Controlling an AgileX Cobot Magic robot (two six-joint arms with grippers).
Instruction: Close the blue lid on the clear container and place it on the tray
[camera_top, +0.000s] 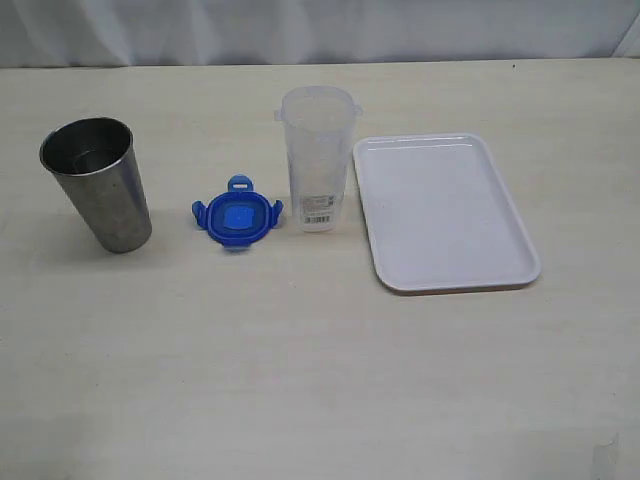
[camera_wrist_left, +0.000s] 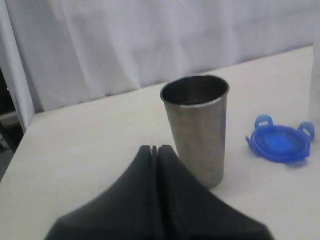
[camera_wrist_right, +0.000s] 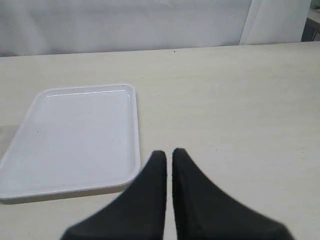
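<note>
The blue lid (camera_top: 237, 220) lies flat on the table with its flaps spread, just left of the clear container (camera_top: 317, 160), which stands upright and uncovered. To the container's right lies the empty white tray (camera_top: 445, 210). Neither gripper shows in the exterior view. My left gripper (camera_wrist_left: 155, 147) is shut with nothing in it, well short of the lid (camera_wrist_left: 279, 144). My right gripper (camera_wrist_right: 169, 152) is shut, empty, with a thin slit between its fingers, near a corner of the tray (camera_wrist_right: 75, 135).
A steel cup (camera_top: 98, 185) stands upright left of the lid; in the left wrist view the cup (camera_wrist_left: 196, 127) is just past my fingertips. A white curtain hangs behind the table's far edge.
</note>
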